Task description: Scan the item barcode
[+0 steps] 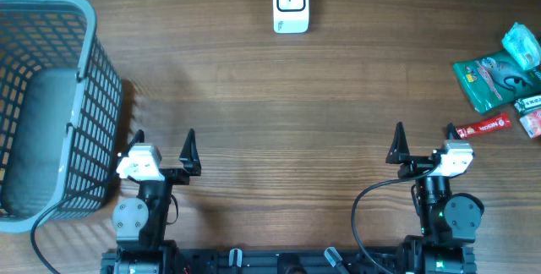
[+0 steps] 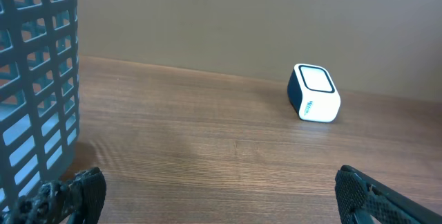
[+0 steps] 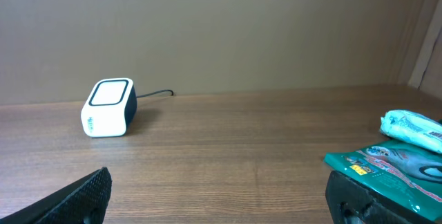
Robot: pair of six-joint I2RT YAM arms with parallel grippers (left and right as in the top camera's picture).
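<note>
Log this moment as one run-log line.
stage: nothing picked | left claw: open, empty | right claw: open, empty | barcode scanner: far side | green packet: right edge | basket: left

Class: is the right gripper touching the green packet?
Apart. The overhead view shows a plain strip of bare wood between the open right gripper and the green packet, which lies farther out and off to its right side.
</note>
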